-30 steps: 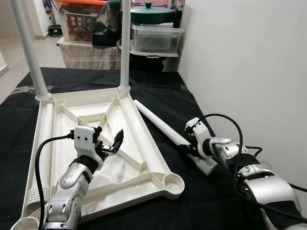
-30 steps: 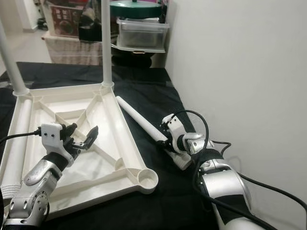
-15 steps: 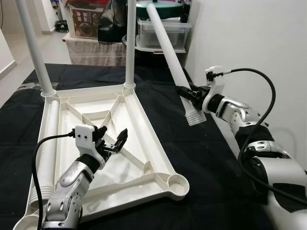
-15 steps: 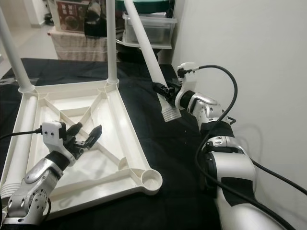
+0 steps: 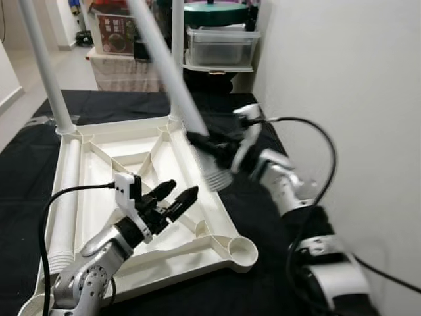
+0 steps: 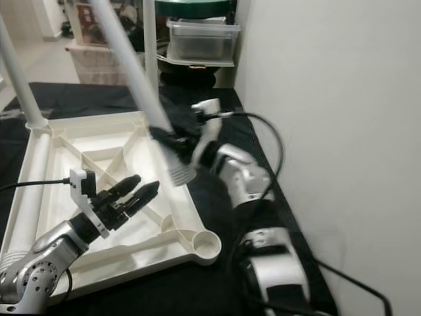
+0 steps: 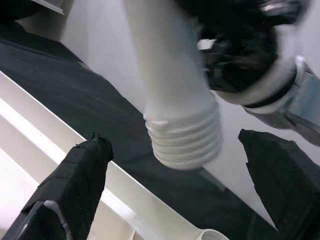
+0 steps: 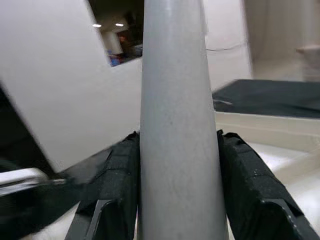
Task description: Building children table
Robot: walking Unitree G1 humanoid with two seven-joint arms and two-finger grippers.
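Note:
The white children's table top (image 5: 99, 172) lies upside down on black cloth, with two white legs (image 5: 43, 69) standing in its far corners. My right gripper (image 5: 209, 143) is shut on a third white table leg (image 5: 164, 69), holding it tilted above the top's right edge; its threaded end (image 5: 215, 178) points down. That threaded end (image 7: 186, 142) hangs between my left fingers in the left wrist view. My left gripper (image 5: 179, 196) is open over the top's underside, just left of the leg's end. An empty round corner socket (image 5: 242, 249) sits at the near right.
A white wall (image 5: 342, 79) runs close along the right. Behind the black-covered surface stand plastic boxes (image 5: 219, 48) with a green lid (image 5: 218, 13) and a carton (image 5: 112, 29). Another white leg (image 5: 60, 210) lies along the top's left edge.
My right gripper swung the leg leftward and up, from beside the wall to over the table top's right edge. My left gripper moved right toward the leg's threaded end.

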